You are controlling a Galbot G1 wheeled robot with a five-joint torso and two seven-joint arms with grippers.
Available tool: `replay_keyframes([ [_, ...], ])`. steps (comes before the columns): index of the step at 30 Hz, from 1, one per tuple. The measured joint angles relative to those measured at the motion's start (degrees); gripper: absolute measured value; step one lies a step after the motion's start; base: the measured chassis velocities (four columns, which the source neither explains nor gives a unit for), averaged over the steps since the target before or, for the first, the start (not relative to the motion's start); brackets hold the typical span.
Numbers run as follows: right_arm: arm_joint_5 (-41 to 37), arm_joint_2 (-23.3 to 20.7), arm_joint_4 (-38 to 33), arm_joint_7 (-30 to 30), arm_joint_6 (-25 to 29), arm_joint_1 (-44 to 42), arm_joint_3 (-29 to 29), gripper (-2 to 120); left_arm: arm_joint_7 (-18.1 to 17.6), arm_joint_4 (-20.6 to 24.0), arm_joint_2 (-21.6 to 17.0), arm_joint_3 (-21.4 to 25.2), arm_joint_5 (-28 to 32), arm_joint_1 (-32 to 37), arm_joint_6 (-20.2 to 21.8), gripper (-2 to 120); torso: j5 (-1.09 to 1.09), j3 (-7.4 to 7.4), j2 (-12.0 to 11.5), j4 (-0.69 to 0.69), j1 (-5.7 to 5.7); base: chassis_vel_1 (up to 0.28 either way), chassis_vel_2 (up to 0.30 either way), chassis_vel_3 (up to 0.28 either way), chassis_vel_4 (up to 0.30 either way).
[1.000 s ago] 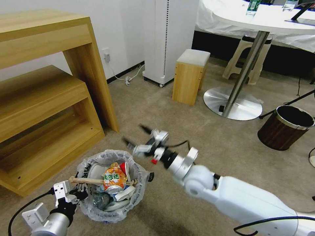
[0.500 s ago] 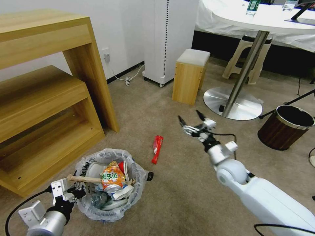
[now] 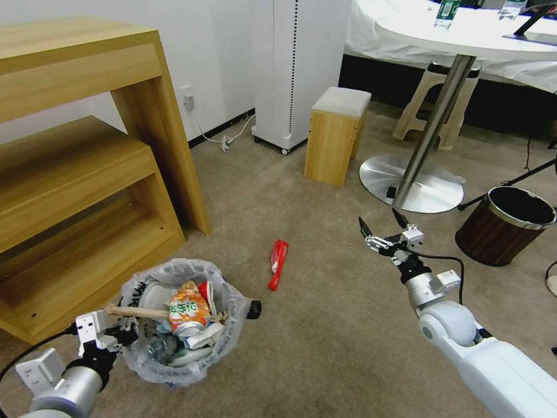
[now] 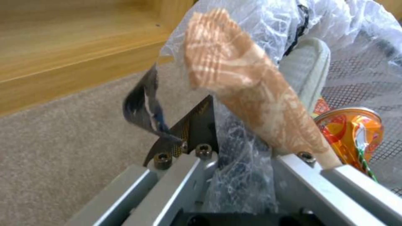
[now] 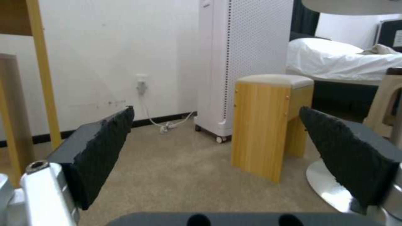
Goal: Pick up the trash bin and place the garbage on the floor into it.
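Swung rightward, the right pincer (image 3: 380, 227) is held apart above the floor (image 3: 325, 342); leftward lies the red wrapper (image 3: 278, 265), lengthwise. The left pincer (image 3: 119, 335) is clamped on the trash bin (image 3: 229, 325).

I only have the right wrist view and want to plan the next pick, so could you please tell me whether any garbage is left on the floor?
Observer: Yes, one red wrapper lies on the floor.
Operator: Where is it from the right hand?
Observer: To its left, between the right hand and the trash bin.
Operator: Is the bin held?
Observer: The left hand grips its bagged rim.
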State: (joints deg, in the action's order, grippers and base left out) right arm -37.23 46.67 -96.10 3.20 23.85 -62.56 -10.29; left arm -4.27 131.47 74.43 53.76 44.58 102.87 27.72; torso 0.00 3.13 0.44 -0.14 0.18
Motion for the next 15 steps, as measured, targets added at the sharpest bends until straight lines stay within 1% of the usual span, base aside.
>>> replay_keyframes([
  [1, 0.0, 0.0, 0.0, 0.0, 0.0, 0.0, 0.0, 100, 0.0, 0.0, 0.0, 0.0, 0.0, 0.0, 0.0, 1, 0.0, 0.0, 0.0, 0.0, 0.0, 0.0, 0.0, 0.0, 0.0],
  [4, 0.81, 0.64, 0.03, 0.05, -0.65, -1.26, -1.25, 100, -0.04, -2.45, -0.95, 0.98, 0.87, -0.97, -0.27, 1, 0.0, 0.0, 0.0, 0.0, 0.0, 0.0, 0.0, 0.0, 0.0],
  [5, 0.81, 0.64, 0.03, 0.05, -0.65, -1.26, -1.25, 100, -0.04, -2.45, -0.95, 0.98, 0.87, -0.97, -0.27, 1, 0.0, 0.0, 0.0, 0.0, 0.0, 0.0, 0.0, 0.0, 0.0],
  [8, 1.19, 0.88, 0.23, 0.02, -0.79, -1.85, -2.04, 100, -0.15, -4.27, -1.5, 1.22, 1.26, -1.77, -0.3, 1, -0.01, 0.0, 0.0, 0.0, 0.0, 0.0, 0.0, 0.0, 0.0],
  [15, 2.71, 1.8, 1.09, -0.18, -0.85, -2.58, -3.0, 100, -0.21, -5.47, -2.06, 0.92, 1.5, -2.66, -0.31, 1, -0.01, 0.0, 0.0, 0.0, 0.0, 0.0, 0.0, 0.0, 0.0],
])
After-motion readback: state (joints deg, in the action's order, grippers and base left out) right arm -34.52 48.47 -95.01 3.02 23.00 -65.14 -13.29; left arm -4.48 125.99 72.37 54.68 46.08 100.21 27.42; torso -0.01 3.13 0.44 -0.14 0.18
